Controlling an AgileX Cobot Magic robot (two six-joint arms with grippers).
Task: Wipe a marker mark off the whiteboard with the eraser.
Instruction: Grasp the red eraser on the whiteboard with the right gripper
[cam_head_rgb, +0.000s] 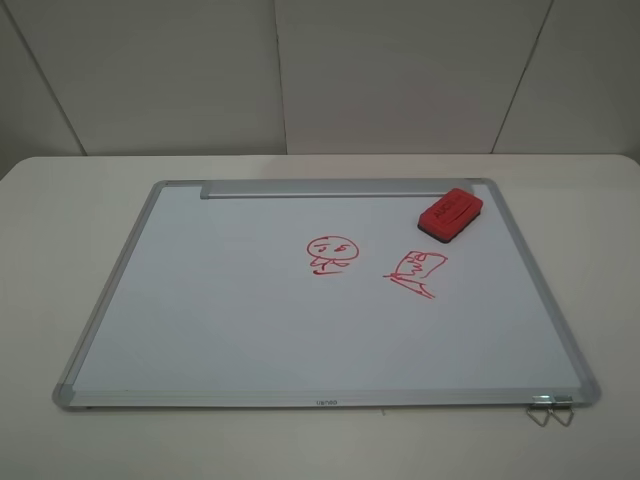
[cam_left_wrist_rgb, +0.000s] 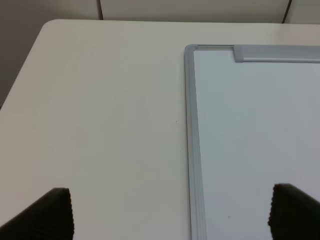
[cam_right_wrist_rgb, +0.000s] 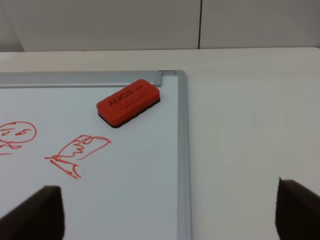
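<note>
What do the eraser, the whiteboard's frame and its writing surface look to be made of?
Eraser: red moulded plastic top, slightly glossy, rounded corners; its dark underside looks like felt. Whiteboard frame: matte silver-grey metal, likely aluminium, judging by its ribbed profile. Writing surface: smooth white coating with a faint sheen; what lies under it cannot be told.

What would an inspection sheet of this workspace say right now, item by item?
Surface: pale table, with the whiteboard lying flat on it.
Job's things: the eraser rests on the board near its far right corner, by the tray strip; the marker mark, a round face, is near the middle, unwiped.
Clutter: boxy red scribble between face and eraser; wire clip at the board's near right corner.
Pincers: left pincer open, empty; right pincer open, empty.
Cables: nothing seen.
Surroundings: plain wall panels behind the table.
</note>
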